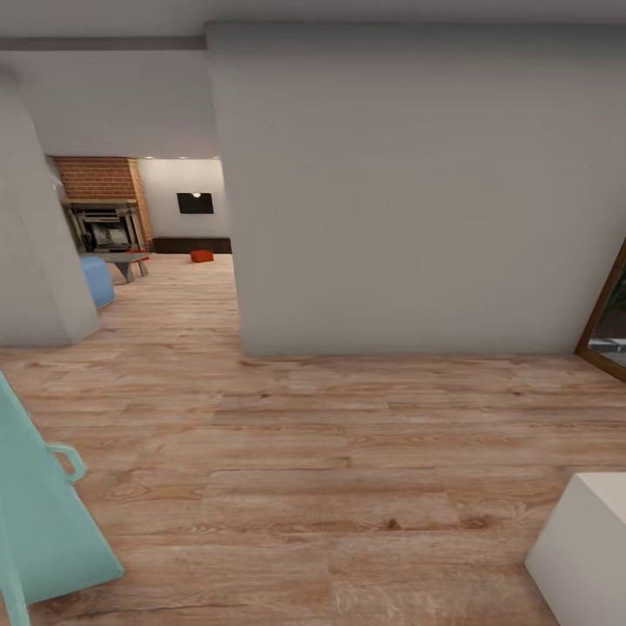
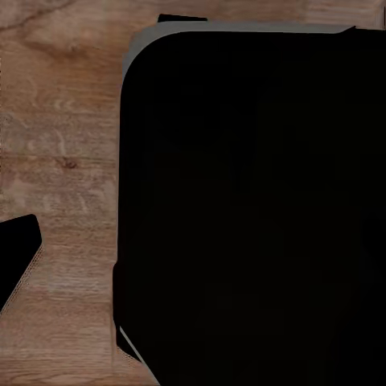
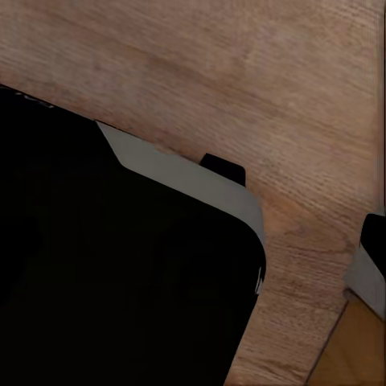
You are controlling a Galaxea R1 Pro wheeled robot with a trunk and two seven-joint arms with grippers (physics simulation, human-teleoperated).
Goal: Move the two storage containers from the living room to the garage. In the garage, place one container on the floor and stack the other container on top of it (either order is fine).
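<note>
Far down the light wood plank floor [image 1: 348,452], past the grey wall [image 1: 409,191], one small orange-red plastic bin [image 1: 202,256] sits to the right of the brick fireplace [image 1: 103,204], well away from the robot; claw states cannot be told

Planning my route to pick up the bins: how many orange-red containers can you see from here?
1 for sure: a small orange-red container on the wood floor far down the room, below the TV. An orange speck by the low table may be the second, mostly hidden.
</note>
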